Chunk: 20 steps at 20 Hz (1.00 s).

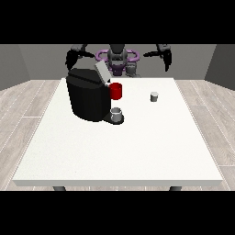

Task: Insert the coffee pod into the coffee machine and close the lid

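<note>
Coffee pod (154,96) lies well below raised hand (167,58).

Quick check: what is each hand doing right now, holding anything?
Hand at the view's left: raised, holds nothing; fingers cannot be told.
Hand at the view's right: raised, holds nothing; fingers cannot be told.

White table (114,151) with black coffee machine (87,98), small grey coffee pod (154,96) well apart.

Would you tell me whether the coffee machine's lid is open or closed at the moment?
Open. The grey lid stands tilted up above the top of the black coffee machine, and the small grey coffee pod sits out on the white table.
</note>
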Each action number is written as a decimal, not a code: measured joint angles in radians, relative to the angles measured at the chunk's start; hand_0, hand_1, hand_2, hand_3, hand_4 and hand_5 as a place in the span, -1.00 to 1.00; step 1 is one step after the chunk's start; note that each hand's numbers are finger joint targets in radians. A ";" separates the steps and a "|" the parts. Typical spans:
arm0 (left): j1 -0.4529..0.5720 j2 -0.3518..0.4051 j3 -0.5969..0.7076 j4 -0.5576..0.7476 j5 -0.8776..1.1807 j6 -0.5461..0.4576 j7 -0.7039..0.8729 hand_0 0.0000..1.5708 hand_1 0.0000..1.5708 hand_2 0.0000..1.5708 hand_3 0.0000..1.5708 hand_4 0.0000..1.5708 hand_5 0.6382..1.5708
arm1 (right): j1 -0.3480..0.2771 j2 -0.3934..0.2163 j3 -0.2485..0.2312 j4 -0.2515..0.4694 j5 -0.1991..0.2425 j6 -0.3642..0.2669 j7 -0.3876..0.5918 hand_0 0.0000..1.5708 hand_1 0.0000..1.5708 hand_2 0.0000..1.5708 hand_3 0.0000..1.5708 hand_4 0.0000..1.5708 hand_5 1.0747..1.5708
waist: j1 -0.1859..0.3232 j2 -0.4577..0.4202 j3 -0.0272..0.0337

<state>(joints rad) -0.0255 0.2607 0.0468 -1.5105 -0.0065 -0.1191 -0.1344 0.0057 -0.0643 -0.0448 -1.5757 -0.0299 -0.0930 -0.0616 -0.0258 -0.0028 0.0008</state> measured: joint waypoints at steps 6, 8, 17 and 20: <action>-0.114 0.077 0.072 0.125 0.015 -0.055 0.053 -1.00 -1.00 -1.00 -1.00 -1.00 1.00 | -0.016 0.029 0.023 -0.014 0.006 -0.015 -0.033 -1.00 -1.00 -1.00 -1.00 -0.78 1.00 | -0.054 0.046 -0.0007; -0.159 0.087 0.078 0.172 0.003 -0.059 0.060 -1.00 -1.00 -1.00 -1.00 -1.00 1.00 | -0.040 0.034 0.026 -0.010 0.008 -0.017 -0.032 -1.00 -1.00 -1.00 -1.00 -0.79 1.00 | -0.065 0.068 -0.0008; -0.279 0.123 0.109 0.423 -0.074 -0.053 0.027 -1.00 -1.00 -1.00 -1.00 -1.00 1.00 | -0.067 0.040 0.044 -0.011 0.000 -0.005 -0.043 -1.00 -1.00 -1.00 -1.00 -0.67 1.00 | -0.105 0.129 -0.0011; -0.311 0.122 0.100 0.486 -0.115 -0.033 0.010 -1.00 -1.00 -1.00 -1.00 -1.00 1.00 | -0.090 0.041 0.043 0.001 0.006 -0.014 -0.029 -1.00 -1.00 -1.00 -1.00 -0.57 1.00 | -0.106 0.147 -0.0011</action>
<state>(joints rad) -0.3368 0.3829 0.1465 -1.0248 -0.1219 -0.1523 -0.1240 -0.0843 -0.0229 -0.0021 -1.5747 -0.0242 -0.1066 -0.0903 -0.1313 0.1444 -0.0003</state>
